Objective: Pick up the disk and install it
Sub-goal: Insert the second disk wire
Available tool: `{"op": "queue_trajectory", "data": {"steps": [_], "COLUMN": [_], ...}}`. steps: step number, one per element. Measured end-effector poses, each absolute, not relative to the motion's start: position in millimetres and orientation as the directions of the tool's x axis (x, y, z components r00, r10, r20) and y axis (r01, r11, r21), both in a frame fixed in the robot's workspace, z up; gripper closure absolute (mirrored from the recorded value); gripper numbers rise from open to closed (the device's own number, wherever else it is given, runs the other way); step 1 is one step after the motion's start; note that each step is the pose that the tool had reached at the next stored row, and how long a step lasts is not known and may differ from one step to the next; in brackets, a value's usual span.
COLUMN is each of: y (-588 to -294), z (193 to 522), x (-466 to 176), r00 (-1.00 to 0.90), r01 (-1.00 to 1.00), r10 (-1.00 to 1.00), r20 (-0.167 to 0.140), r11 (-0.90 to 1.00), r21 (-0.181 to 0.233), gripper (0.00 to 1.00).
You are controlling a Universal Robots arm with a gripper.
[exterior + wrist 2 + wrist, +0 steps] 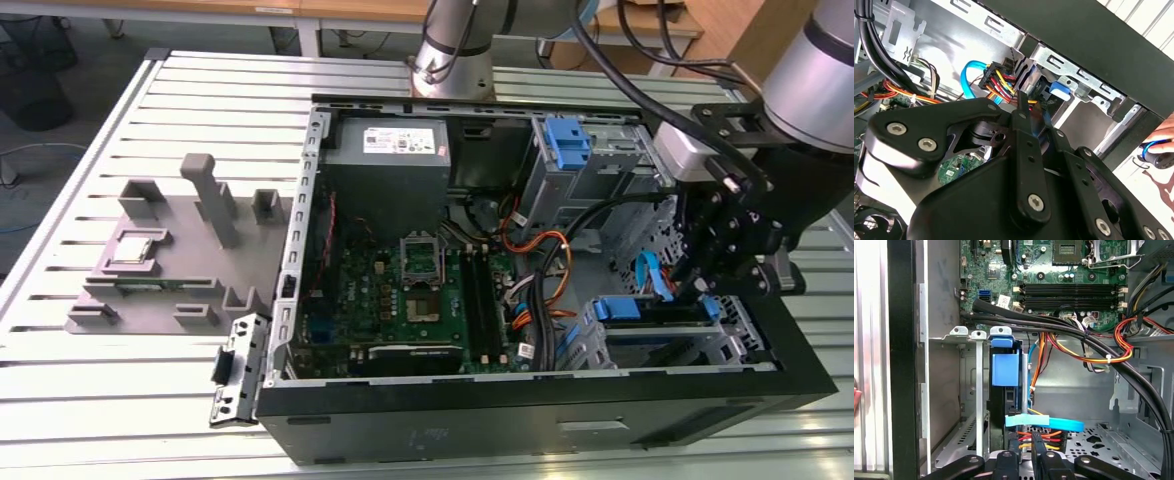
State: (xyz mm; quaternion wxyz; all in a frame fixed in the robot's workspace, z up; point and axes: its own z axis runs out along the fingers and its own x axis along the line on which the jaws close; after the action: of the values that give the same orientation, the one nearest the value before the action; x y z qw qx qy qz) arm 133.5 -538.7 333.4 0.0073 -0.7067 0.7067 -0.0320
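Observation:
The disk (1005, 370) stands on edge in a slot of the metal drive cage (976, 405), its blue carrier end facing out. In the exterior view the disk (638, 310) shows as a blue strip in the cage (667, 345) at the case's near right corner. My gripper (714, 285) hangs just above that cage. In the first wrist view the gripper (1025, 452) is slightly open, its tips close together with nothing between them, a short way off the disk's end. In the second wrist view the gripper (1034, 112) points at the blue carrier tab (1059, 89).
A blue data cable (1054, 423) and a red-yellow-black power plug (999, 80) lie right by the fingertips. Thick black cables (1094, 347) cross the case. A second blue carrier (567, 140) sits in the far cage. A grey fixture (160, 270) stands left. A hand (1160, 142) rests outside the case.

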Motion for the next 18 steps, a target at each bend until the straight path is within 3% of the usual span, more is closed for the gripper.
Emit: {"op": "queue_trajectory", "data": {"steps": [18], "y": [-538.7], "z": [356.6], "x": [133.5], "r00": [-0.001], "r01": [-0.998], "r10": [-0.999], "r20": [0.036], "r11": [-0.001], "r21": [-0.056], "gripper": [0.76]}}
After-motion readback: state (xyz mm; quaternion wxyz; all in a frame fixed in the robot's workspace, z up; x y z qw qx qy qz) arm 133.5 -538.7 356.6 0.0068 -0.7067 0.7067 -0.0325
